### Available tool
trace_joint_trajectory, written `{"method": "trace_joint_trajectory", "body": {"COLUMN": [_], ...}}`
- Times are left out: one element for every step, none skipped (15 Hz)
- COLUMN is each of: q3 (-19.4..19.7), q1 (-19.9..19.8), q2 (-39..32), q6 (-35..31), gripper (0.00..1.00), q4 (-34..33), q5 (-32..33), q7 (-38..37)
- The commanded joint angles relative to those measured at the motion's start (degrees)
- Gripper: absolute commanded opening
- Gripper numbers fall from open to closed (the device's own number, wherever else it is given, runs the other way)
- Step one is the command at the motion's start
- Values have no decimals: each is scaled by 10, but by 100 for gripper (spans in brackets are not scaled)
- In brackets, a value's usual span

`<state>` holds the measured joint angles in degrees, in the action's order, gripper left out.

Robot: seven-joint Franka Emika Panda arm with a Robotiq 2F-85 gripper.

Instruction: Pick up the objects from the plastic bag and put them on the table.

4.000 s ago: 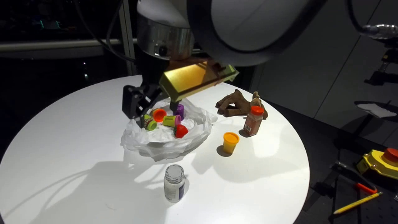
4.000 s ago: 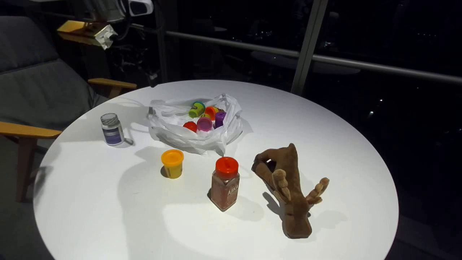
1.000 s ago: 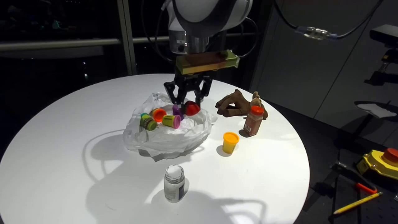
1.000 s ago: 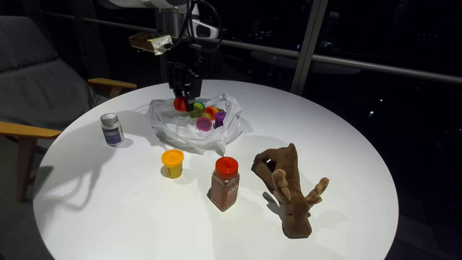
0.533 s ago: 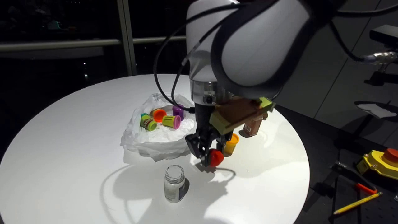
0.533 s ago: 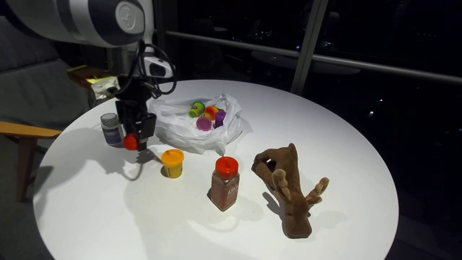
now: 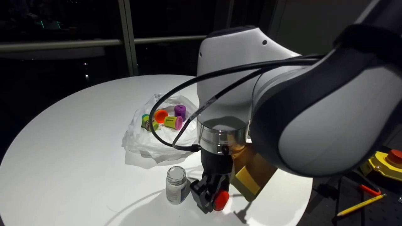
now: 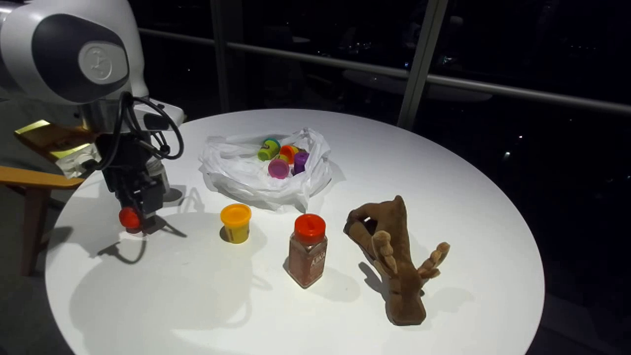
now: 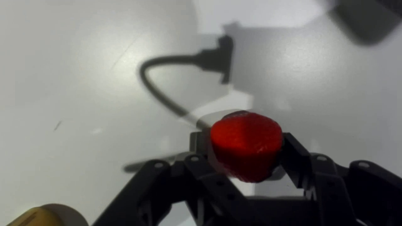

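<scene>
A red strawberry piece [image 7: 221,200] is between the fingers of my gripper [image 9: 243,142], and both pads appear to touch it in the wrist view. It is very low over the white table [image 7: 78,157]; whether it touches the top I cannot tell. Farther back, the plastic bag [image 8: 236,185] lies spread, holding a purple piece [image 8: 301,161], an orange-lidded tub [image 7: 161,116], a yellow tub with a pink lid [image 7: 172,122] and a green tub [image 8: 268,149]. On the table stand a yellow-orange tub [image 8: 235,224] and the brown animal figure [image 8: 402,266].
A grey-white jar [image 7: 176,190] stands close beside the gripper. A red-lidded shaker [image 8: 308,251] is on the table near the animal figure. My arm hides the shaker, figure and yellow-orange tub in an exterior view. A yellow thing [image 9: 37,218] shows at the wrist view's corner.
The strawberry was in the bag four seconds ago, then gripped and raised. It has since been carried out of the bag, past the yellow-orange tub, and down beside the grey-white jar.
</scene>
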<state>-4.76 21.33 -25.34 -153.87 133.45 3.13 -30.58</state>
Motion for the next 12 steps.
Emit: {"method": "trace_joint_trajectory", "body": {"q3": [38, 50, 60, 71, 80, 90, 95, 99, 96, 89, 82, 80], "q1": [40, 45, 45, 48, 49, 49, 49, 46, 40, 32, 25, 21], "q2": [30, 35, 48, 59, 71, 81, 91, 96, 101, 101, 98, 87], "q6": [-36, -40, -45, -51, -53, -52, -46, -43, -37, -33, -31, -27], "gripper": [92, 99, 100, 100, 100, 100, 100, 100, 100, 99, 100, 100], "q4": [23, 21, 23, 22, 21, 17, 10, 2, -9, -22, -37, -59], "q5": [31, 38, 41, 47, 53, 64, 75, 86, 91, 91, 87, 91], "q7": [-36, -45, -55, -67, -77, -86, -94, -104, -107, -106, -103, -97]}}
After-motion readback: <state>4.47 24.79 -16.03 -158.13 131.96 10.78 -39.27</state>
